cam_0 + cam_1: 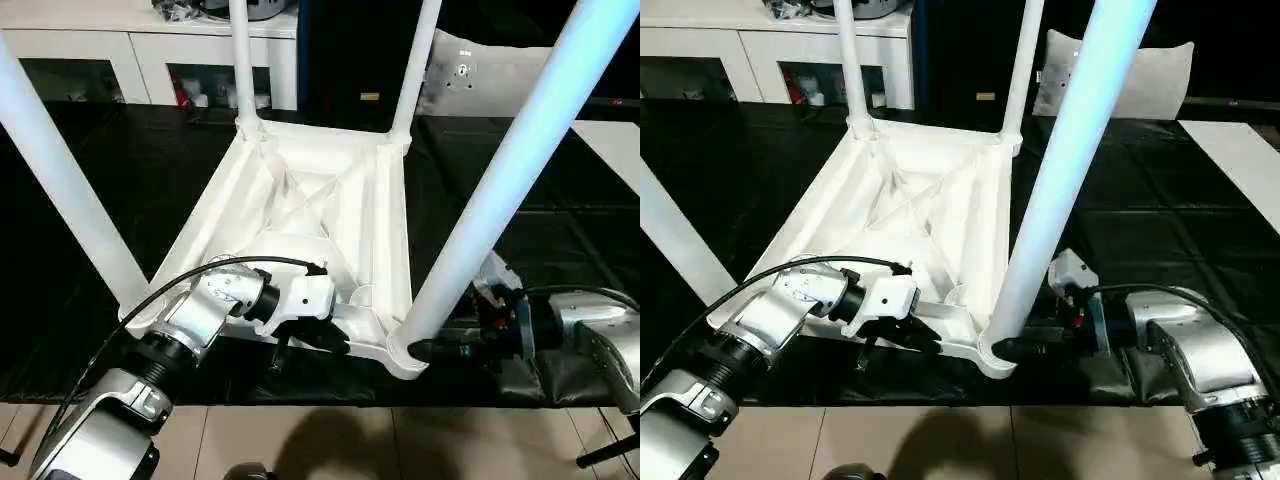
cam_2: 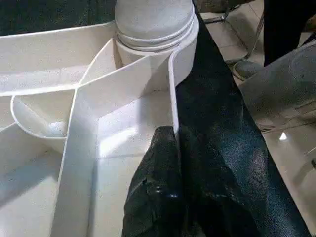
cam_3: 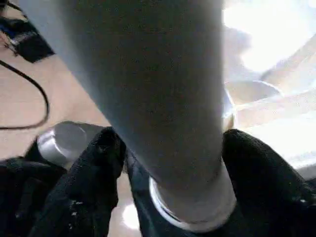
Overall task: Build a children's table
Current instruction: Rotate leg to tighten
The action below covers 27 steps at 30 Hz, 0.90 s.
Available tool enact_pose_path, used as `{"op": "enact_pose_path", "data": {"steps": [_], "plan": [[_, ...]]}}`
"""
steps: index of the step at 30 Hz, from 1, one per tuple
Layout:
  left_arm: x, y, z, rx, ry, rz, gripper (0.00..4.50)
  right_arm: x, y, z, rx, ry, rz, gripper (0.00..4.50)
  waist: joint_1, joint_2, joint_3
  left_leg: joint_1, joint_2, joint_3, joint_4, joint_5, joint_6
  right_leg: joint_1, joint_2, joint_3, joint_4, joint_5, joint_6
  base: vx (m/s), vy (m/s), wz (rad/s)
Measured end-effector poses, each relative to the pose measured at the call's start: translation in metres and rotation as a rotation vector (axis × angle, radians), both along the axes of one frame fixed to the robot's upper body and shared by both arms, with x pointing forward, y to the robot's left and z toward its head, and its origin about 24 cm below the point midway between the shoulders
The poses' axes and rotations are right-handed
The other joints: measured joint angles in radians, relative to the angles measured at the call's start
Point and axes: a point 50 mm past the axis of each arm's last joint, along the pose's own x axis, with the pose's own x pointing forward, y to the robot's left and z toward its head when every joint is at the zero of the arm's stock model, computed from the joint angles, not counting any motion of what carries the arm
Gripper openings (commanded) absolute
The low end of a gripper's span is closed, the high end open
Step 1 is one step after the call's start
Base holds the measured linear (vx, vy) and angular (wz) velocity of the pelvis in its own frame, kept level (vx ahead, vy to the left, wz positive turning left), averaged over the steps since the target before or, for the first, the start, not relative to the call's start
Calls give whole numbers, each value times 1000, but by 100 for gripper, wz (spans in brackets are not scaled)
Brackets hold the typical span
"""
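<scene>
Inverted tabletop (image 1: 300, 215) on a black-covered table (image 1: 520, 200), ribbed underside up, with four legs rising from its corner sockets.

Nearest the robot, the right gripper (image 3: 168, 163) is clenched around the base of the near right leg (image 1: 510, 175), one black finger on each side of the tube just above the socket collar. That leg stands in the corner socket (image 1: 405, 355) directly ahead of the gripper and leans slightly outward as seen from the head.

To that gripper's left, the left gripper (image 2: 173, 148) grasps the tabletop's near rim; its black fingers (image 2: 158, 197) close on the thin side wall just short of the same corner socket, steadying the top.

Further left of the left gripper, the near left leg (image 1: 60, 180) stands in its own corner. Beyond both grippers, the far left leg (image 1: 240, 60) and far right leg (image 1: 415, 65) stand upright in the far corners. Behind them is a white cabinet (image 1: 130, 50).

Judgement of progress: all four legs are placed, so assembly looks nearly done. What probably remains is seating the near right leg fully, releasing both grips, and turning the table upright. Whether that leg is home cannot be told.
</scene>
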Motion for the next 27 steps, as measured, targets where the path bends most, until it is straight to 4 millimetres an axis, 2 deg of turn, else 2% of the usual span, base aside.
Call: {"op": "enact_pose_path", "data": {"steps": [6, 7, 10, 13, 16, 20, 23, 24, 27], "plan": [[0, 0, 0, -7, 18, -1, 0, -1, 2, -2, 30, 14, -9, 257, 3, 0, 0, 0, 0, 0, 0, 0, 0, 0, 0, 0, 0, 0, 0, 0, 0, 0], [0, 1, 0, -7, 26, 8, 0, -1, 3, -2, 37, 15, -20, 238, 3, 0, 0, 0, 0, 0, 0, 0, 0, 0, 0, 0, 0, 0, 0, 0, 0, 0], [2, 1, -1, -9, 59, 79, 0, 0, 6, -5, 55, -4, -89, 229, -2, 0, 0, 2, 0, 0, 1, 0, 0, 1, 0, 0, 1, 1, -1, 0, 0, 0], [7, 1, -2, -17, 77, 184, 0, 7, 10, -7, 48, -44, -210, 219, -17, 2, -1, 4, 0, 0, 2, 1, -1, 2, 0, 0, 1, 1, -1, 0, 0, 0], [14, -11, -5, -44, 61, 356, 0, 25, 17, -10, 32, -82, -457, 208, -57, 2, -1, 3, 1, 0, 6, 2, -2, 2, 0, -1, 0, 1, -1, 0, 0, 0], [18, -36, -10, -105, 56, 537, 0, 43, 22, -11, -13, -116, -741, 204, -95, 0, 0, 1, 1, 0, 8, 1, -1, 2, 0, -1, -2, 1, -1, 0, 0, 0], [19, -47, -10, -114, 41, 605, 0, 51, 26, -12, -20, -137, -850, 204, -99, 2, -2, 2, 1, -1, 6, 1, -1, 2, 0, -2, -2, 2, 0, 0, 0, 0], [19, -47, -10, -115, 39, 609, 0, 51, 26, -11, -17, -145, -854, 254, -98, 3, -2, 2, 1, -1, 5, 1, -1, 2, 0, -2, -2, 2, 0, 0, 0, 0], [19, -50, -9, -119, 34, 599, 0, 50, 26, -13, -14, -147, -854, 273, -91, 4, -3, 1, 0, -1, 2, 0, -1, 1, 0, -2, -1, 2, 0, 0, 0, 0]]}}
